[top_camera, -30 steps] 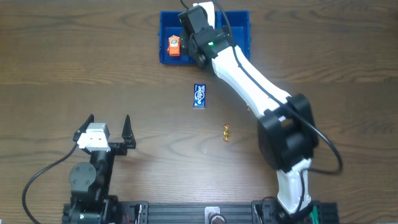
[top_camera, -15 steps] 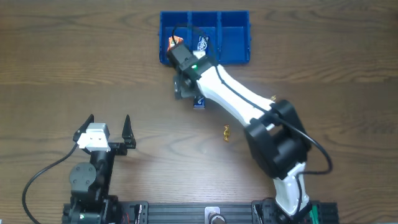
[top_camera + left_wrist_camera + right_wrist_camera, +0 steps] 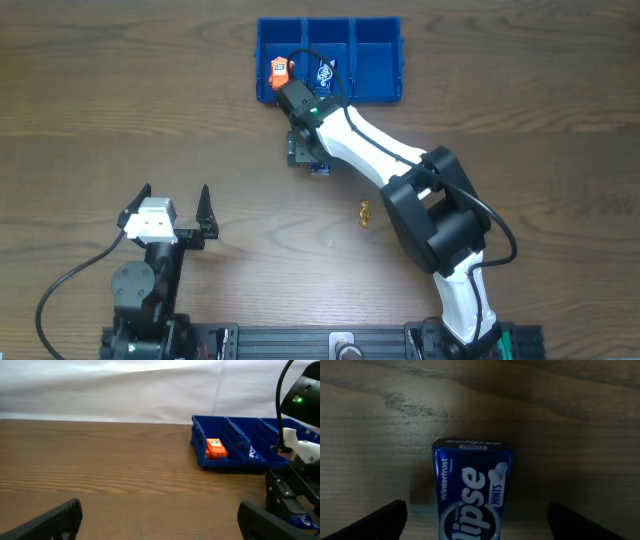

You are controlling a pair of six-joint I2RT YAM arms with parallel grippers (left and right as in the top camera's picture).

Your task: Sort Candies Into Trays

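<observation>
Right gripper [image 3: 304, 152]: set low over the table just above the middle of the top view, fingers spread wide, nothing clamped in them.
Blue rectangular mint tin [image 3: 472, 492]: lying flat on the wood right between those two fingers, with a gap on either side, so neither finger touches it. From above, its lower end peeks out under the gripper.
Blue plastic three-compartment tray [image 3: 378, 60]: top centre of the top view, just above the gripper.
Orange wrapped candy [image 3: 280, 72]: in the tray's left compartment.
Second blue mint pack [image 3: 324, 72]: in the middle compartment, partly covered by the arm.
Small gold-wrapped candy [image 3: 365, 213]: on the bare wood below and right of the gripper, apart from it, close beside the right arm's elbow.
Left gripper [image 3: 176, 205]: lower left of the top view, fingers wide apart and empty, well apart from every candy.
Brown wooden table [image 3: 120, 100]: under everything.
</observation>
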